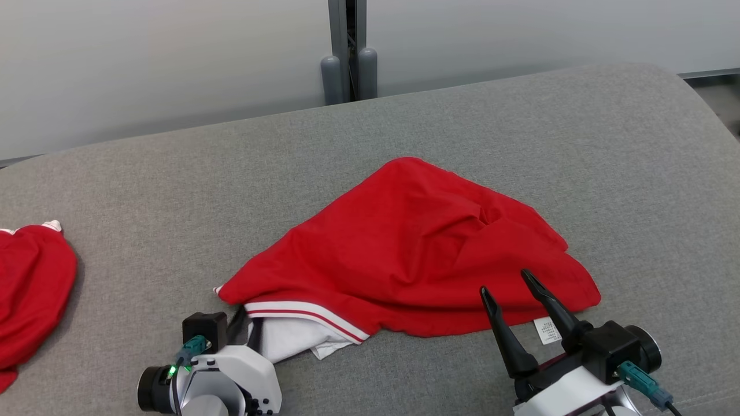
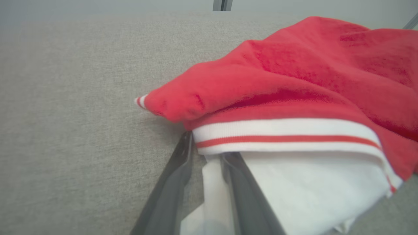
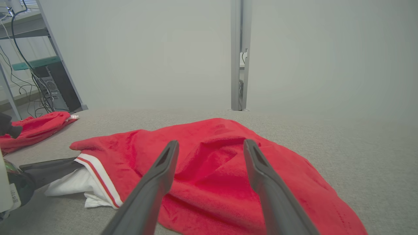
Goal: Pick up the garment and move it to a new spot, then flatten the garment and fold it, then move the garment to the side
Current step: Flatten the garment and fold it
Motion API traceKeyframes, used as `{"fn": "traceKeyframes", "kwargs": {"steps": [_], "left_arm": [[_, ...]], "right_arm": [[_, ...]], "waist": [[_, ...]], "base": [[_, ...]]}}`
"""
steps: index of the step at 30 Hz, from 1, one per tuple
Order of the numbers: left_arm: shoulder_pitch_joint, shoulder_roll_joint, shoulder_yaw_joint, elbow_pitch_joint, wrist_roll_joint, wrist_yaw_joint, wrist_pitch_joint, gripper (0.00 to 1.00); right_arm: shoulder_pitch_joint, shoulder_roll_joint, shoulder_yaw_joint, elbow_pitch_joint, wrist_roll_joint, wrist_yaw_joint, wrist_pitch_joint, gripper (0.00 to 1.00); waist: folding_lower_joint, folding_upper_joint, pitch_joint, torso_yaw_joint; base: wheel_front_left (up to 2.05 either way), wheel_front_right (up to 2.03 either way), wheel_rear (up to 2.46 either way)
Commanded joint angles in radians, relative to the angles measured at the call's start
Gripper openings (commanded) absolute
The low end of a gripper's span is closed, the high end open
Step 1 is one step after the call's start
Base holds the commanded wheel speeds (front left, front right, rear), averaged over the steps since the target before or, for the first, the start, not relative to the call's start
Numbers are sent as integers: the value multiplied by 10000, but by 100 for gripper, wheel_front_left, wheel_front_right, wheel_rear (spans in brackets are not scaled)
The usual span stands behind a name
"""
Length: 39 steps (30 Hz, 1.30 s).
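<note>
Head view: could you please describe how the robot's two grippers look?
The left gripper and right gripper each have two long dark fingers on a black block, a white wrist shell, a round black lens and a teal cable plug; the left shows a green light.

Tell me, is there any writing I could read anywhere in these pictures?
No text is legible.
White tag at the red garment's near hem: printed lines, too small to read.
Pale sticker at the right wrist view's lower-left edge: blurred, unreadable.
</note>
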Motion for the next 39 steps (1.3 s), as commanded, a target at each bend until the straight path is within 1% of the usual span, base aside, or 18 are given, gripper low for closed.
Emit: {"fn": "traceKeyframes", "kwargs": {"steps": [1, 4, 9, 13, 16, 17, 20, 21, 23, 25, 28, 29, 32, 33, 35, 39], "left_arm": [[-139, 43, -29, -50, 80, -105, -64, 0], [-18, 40, -51, -510, 132, -244, -96, 0], [860, 50, 32, -2299, 625, 111, -95, 0], [1734, 53, -107, -4084, 844, 300, -99, 0], [2224, 104, -297, -5787, 914, 449, 232, 0], [2224, 104, -297, -5787, 914, 449, 232, 0], [2661, 222, -482, -7677, 963, 637, 1035, 0], [2905, 317, -599, -8819, 950, 777, 1755, 0], [3130, 409, -678, -9743, 964, 963, 2515, 0], [3292, 474, -690, -10337, 848, 1112, 3200, 0], [3408, 566, -527, -10293, 639, 1319, 3861, 0], [3408, 566, -527, -10293, 639, 1319, 3861, 0], [3099, 588, -338, -9342, 520, 1373, 3987, 0], [2751, 497, -181, -8468, 383, 1406, 3783, 0], [2353, 421, -47, -7569, 328, 1406, 3365, 0], [1421, 249, 63, -5725, 98, 1163, 2375, 0]], "right_arm": [[-76, -52, -30, 51, 33, -3, -51, 100], [-24, -51, -47, 81, 37, -3, -51, 100], [193, -11, -50, 162, 62, -3, -51, 100], [371, 50, -55, 220, 95, -3, -51, 100], [452, 81, -49, 257, 117, -3, -51, 100], [452, 81, -49, 257, 117, -3, -51, 100], [497, 118, -12, 298, 127, -3, -51, 100], [488, 134, 22, 338, 137, -3, -51, 100], [440, 153, 69, 342, 152, -3, -51, 100], [363, 180, 88, 334, 169, -3, -51, 100], [215, 224, 173, 346, 202, -3, -51, 100], [215, 224, 173, 346, 202, -3, -51, 100], [132, 249, 222, 345, 217, -3, -51, 100], [110, 270, 250, 364, 239, -3, -53, 100], [30, 282, 284, 372, 246, -3, -51, 100], [-90, 307, 323, 380, 264, -3, -51, 100]], "waist": [[0, -1, -12, -18], [0, -1, -107, -22], [0, -1, -457, -9], [0, -1, -715, 72], [0, -1, -833, 138], [0, -1, -833, 138], [0, -1, -936, 171], [0, -1, -1003, 153], [0, -1, -1046, 92], [0, -1, -1050, 4], [0, -1, -974, -191], [0, -1, -974, -191], [0, -1, -846, -399], [0, -1, -732, -542], [0, -1, -608, -668], [0, -1, -352, -848]], "base": [[0, 0, 0], [0, 0, 0], [0, 0, 0], [0, 0, 0], [0, 0, 0], [0, 0, 0], [0, 0, 0], [0, 0, 0], [0, 0, 0], [0, 0, 0], [0, 0, 0], [0, 0, 0], [0, 0, 0], [0, 0, 0], [0, 0, 0], [0, 0, 0]]}}
